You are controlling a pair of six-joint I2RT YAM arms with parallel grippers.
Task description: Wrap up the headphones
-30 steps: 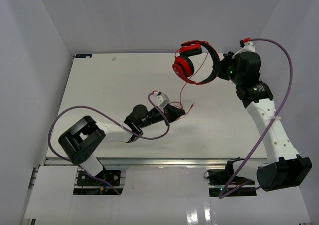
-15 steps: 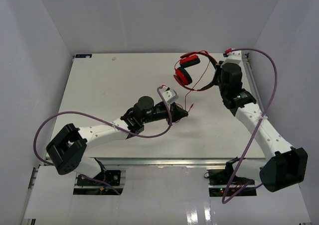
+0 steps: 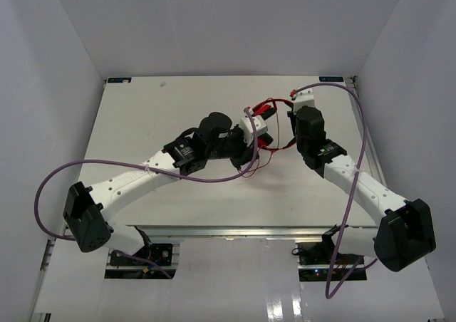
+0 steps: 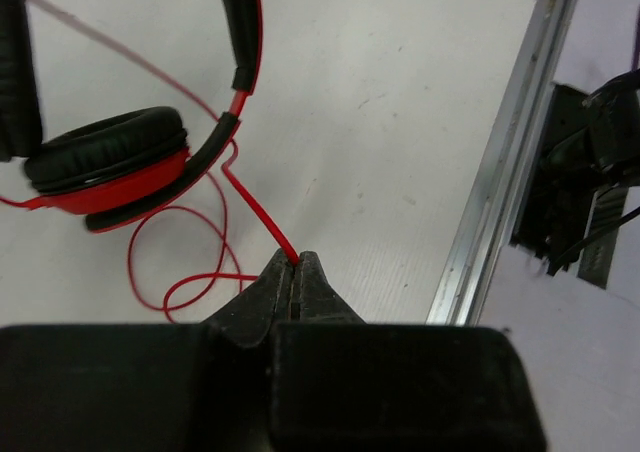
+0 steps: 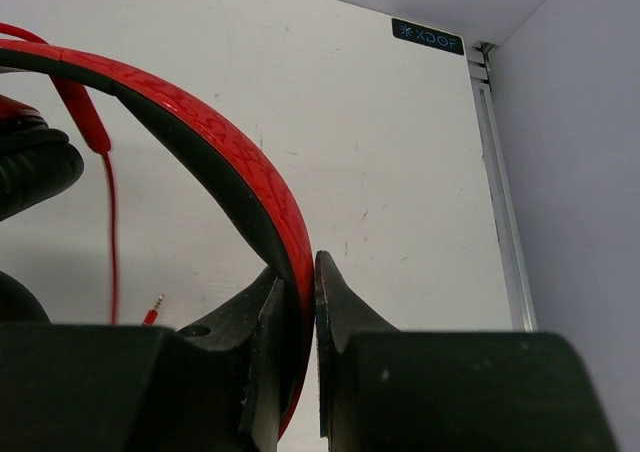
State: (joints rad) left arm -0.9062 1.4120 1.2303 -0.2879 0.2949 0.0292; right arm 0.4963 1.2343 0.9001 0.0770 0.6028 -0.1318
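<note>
The red headphones (image 3: pixel 268 110) hang over the middle of the table, between both wrists in the top view. My right gripper (image 5: pixel 300 272) is shut on the red-and-black headband (image 5: pixel 200 122), which arches up to the left. My left gripper (image 4: pixel 295 260) is shut on the thin red cord (image 4: pixel 255 207), pinching it at the very fingertips. One earcup (image 4: pixel 110 167) with a black pad hangs just left of and beyond that pinch. The cord loops loosely on the table under the earcup. Its plug (image 5: pixel 152 315) lies on the table to the left of my right gripper's fingers.
An aluminium rail (image 4: pixel 500 172) borders the table's near edge, with dark hardware beyond it. A small label (image 5: pixel 428 34) sits at the far right corner by the wall. Purple robot cables (image 3: pixel 214 178) loop around both arms.
The right arm has carried the headphones left and nearer, towards the table's middle. The left arm has risen a little with the cord.
</note>
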